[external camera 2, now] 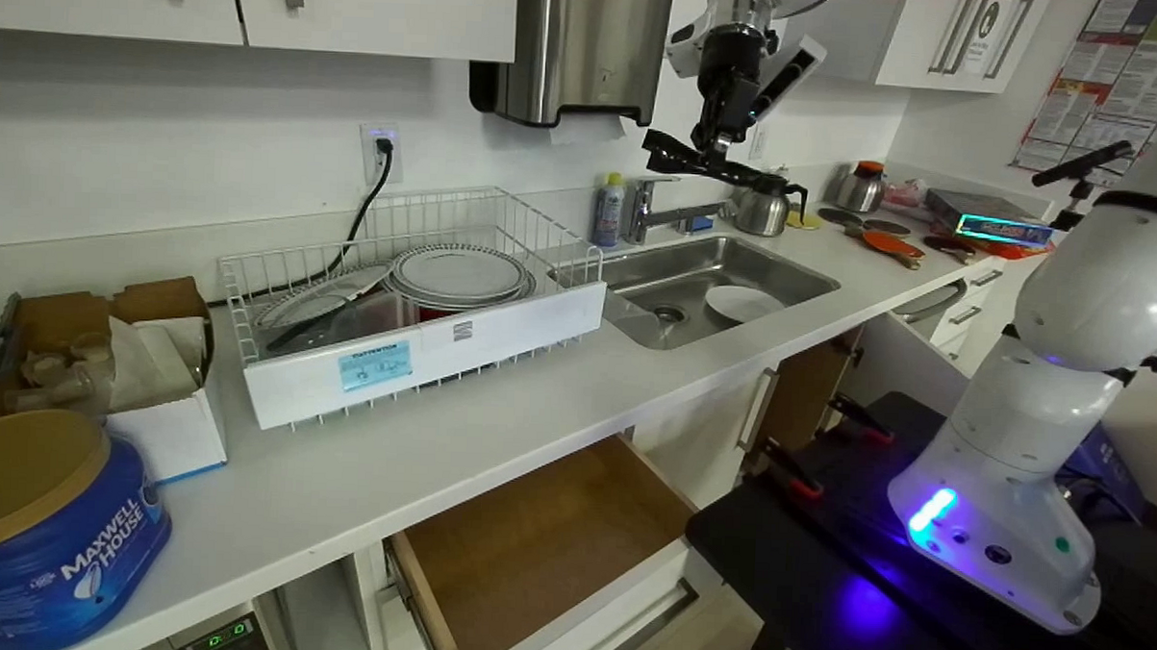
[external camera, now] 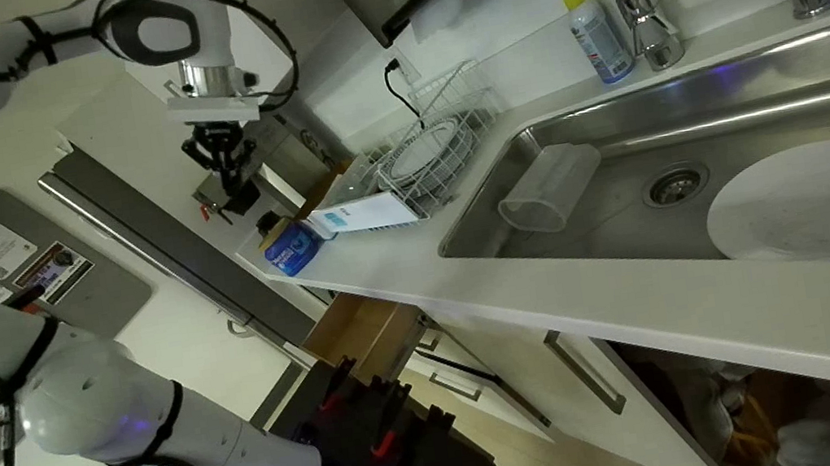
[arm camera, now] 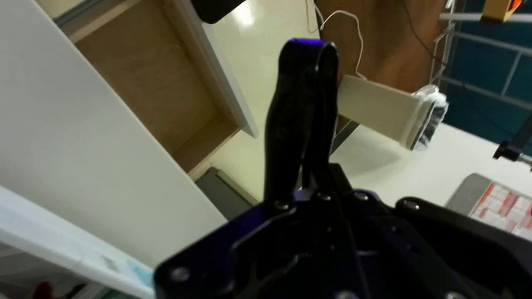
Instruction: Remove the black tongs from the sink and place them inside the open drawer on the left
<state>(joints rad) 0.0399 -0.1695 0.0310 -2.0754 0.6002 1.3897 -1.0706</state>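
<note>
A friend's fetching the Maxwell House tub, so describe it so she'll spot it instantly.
Follow the white counter away from the sink, past the white dish rack, to the counter's end. There, beside an open box, stands a big tub with a tan top. Unlike the white-sided box, it is rounded, deep blue and lettered MAXWELL HOUSE.

Black tongs [arm camera: 289,120], brown-sided, pale-fronted drawer [external camera 2: 542,535], silver-grey sink [external camera: 636,229], white plate [external camera: 822,205], blue tub [external camera 2: 65,567] with tan lid [external camera 2: 25,469]
</note>
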